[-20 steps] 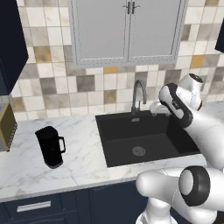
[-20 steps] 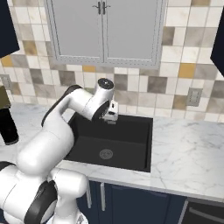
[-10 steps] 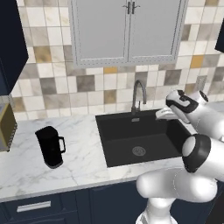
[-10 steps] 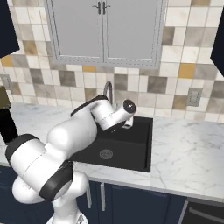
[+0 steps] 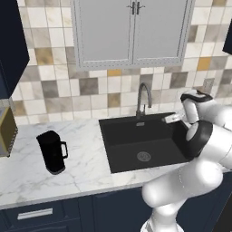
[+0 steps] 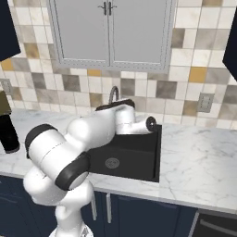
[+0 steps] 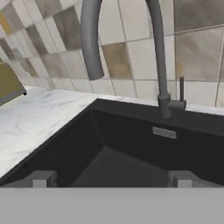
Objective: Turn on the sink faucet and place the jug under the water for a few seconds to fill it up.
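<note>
The gripper, jaws spread and empty, faces the sink faucet from over the sink. No water appears to run (small views). The jug stands well apart on the counter. Risk: a misaligned approach slips past the slim lever.

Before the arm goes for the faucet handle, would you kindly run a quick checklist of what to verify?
1. Gripper open: ok, fingers spread wide.
2. Tall grey metal gooseneck faucet ahead of the hand: ok.
3. Its small lever reachable: cannot tell; no contact yet.
4. Water off: ok, no stream from the spout.
5. Black rectangular sink basin free: ok, only the drain shows.
6. Matte black cylindrical jug upright on the white marble counter: ok, left of the sink.
</note>
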Available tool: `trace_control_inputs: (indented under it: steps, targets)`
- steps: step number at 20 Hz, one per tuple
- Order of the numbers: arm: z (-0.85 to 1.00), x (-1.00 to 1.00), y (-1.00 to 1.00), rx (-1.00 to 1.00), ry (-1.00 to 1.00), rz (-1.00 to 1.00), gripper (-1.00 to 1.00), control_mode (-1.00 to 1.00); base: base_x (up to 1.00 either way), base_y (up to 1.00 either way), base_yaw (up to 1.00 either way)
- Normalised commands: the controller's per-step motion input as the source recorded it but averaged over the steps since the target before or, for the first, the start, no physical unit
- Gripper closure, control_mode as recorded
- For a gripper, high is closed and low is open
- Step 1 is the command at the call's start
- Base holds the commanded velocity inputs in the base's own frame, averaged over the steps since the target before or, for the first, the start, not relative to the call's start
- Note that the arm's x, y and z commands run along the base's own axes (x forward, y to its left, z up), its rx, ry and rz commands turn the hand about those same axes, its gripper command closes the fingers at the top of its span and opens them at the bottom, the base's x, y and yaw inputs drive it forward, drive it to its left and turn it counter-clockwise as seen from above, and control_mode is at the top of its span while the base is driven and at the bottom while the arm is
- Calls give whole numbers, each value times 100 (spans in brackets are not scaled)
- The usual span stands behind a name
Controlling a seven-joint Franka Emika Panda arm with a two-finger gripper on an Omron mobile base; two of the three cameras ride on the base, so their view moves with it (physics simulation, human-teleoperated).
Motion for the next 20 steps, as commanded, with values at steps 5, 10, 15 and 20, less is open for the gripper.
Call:
trace_control_inputs:
  steps: [5,10,15,20]
  targets:
    - [0,22,0,0,-24,22,-100,-100,0,0,0]
    - [-4,25,0,0,-23,21,-100,-100,0,0,0]
    - [0,40,1,4,-30,13,-100,-100,0,0,0]
    - [-1,32,2,6,-23,11,-100,-100,0,0,0]
